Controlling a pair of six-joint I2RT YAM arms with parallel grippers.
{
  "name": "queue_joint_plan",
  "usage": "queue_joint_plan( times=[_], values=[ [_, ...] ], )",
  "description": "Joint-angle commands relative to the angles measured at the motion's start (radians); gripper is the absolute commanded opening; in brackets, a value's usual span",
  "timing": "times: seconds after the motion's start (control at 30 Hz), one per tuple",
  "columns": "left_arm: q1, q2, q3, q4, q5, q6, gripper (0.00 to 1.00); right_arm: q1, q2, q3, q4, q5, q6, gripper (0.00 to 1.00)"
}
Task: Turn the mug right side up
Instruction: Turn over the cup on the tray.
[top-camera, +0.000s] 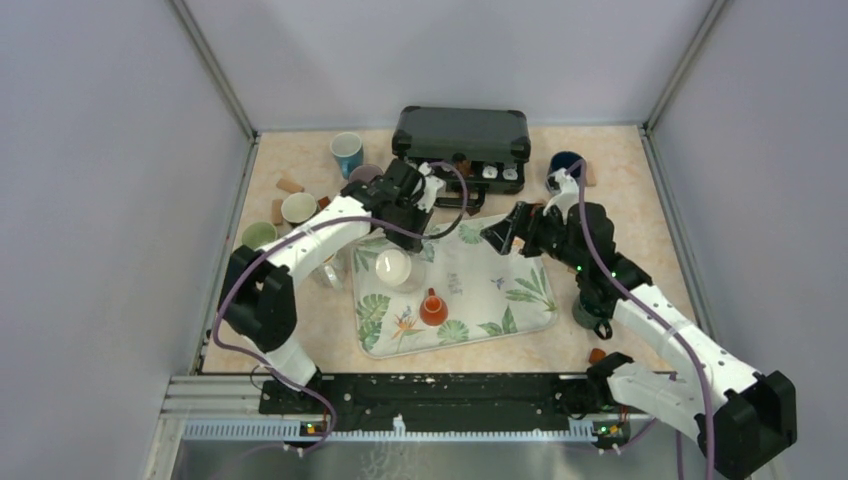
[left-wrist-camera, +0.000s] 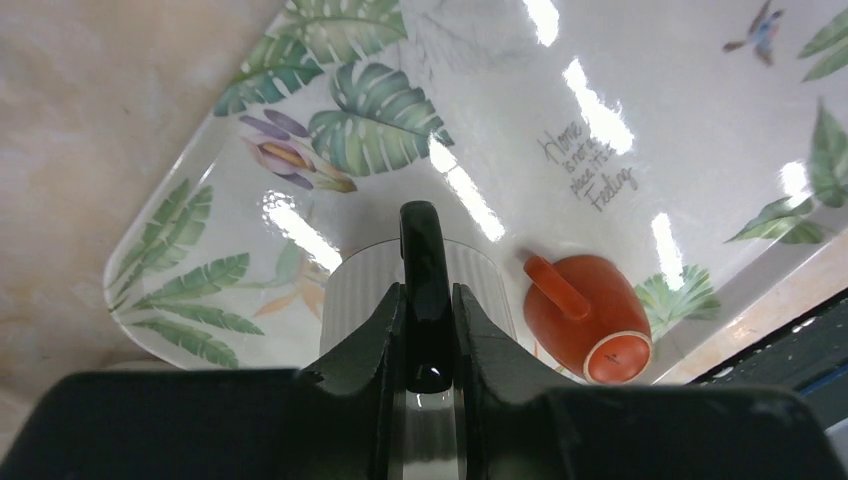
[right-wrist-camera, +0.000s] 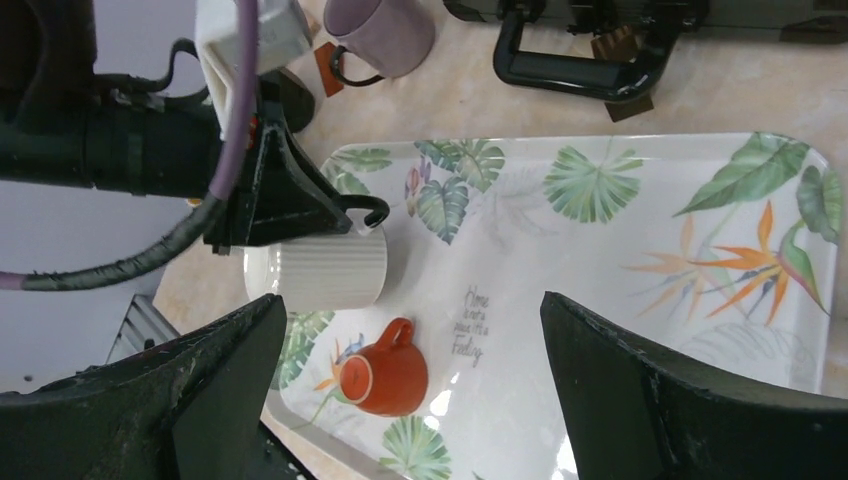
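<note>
A white ribbed mug (top-camera: 392, 265) (right-wrist-camera: 320, 270) with a black handle (left-wrist-camera: 424, 240) is at the left part of the leaf-patterned tray (top-camera: 510, 270). My left gripper (left-wrist-camera: 428, 290) (top-camera: 408, 232) is shut on that handle, coming in from above. From above the mug's upper end shows as a white disc; whether it rests on the tray I cannot tell. A small orange mug (top-camera: 433, 308) (left-wrist-camera: 590, 315) (right-wrist-camera: 390, 378) stands upside down beside it, base up. My right gripper (right-wrist-camera: 412, 300) (top-camera: 500, 232) hangs open over the tray's back right part, holding nothing.
A black case (top-camera: 462, 135) lies behind the tray. A blue mug (top-camera: 347, 152), a purple mug (right-wrist-camera: 385, 30) and two pale cups (top-camera: 298, 207) stand at the back left. A dark blue mug (top-camera: 565, 165) is at the back right, a dark cup (top-camera: 585, 312) by the tray's right edge.
</note>
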Motion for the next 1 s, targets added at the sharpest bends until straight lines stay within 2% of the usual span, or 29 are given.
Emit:
queue_joint_plan(
  times=[0.0, 0.23, 0.43, 0.77, 0.97],
  values=[
    [0.050, -0.130, -0.019, 0.135, 0.115, 0.009, 0.00, -0.009, 0.014, -0.018, 0.206, -0.076, -0.023, 0.99],
    [0.091, -0.234, -0.089, 0.283, 0.279, 0.043, 0.00, -0.014, 0.092, -0.054, 0.444, -0.153, -0.114, 0.99],
    [0.132, -0.313, -0.153, 0.439, 0.495, 0.020, 0.00, -0.043, 0.206, -0.044, 0.641, -0.359, -0.143, 0.96],
    [0.166, -0.364, -0.218, 0.766, 0.781, -0.173, 0.00, -0.104, 0.321, 0.060, 0.809, -0.721, -0.067, 0.86],
    [0.175, -0.353, -0.226, 0.925, 0.868, -0.284, 0.00, -0.112, 0.371, 0.131, 0.843, -0.778, -0.033, 0.85]
  ],
)
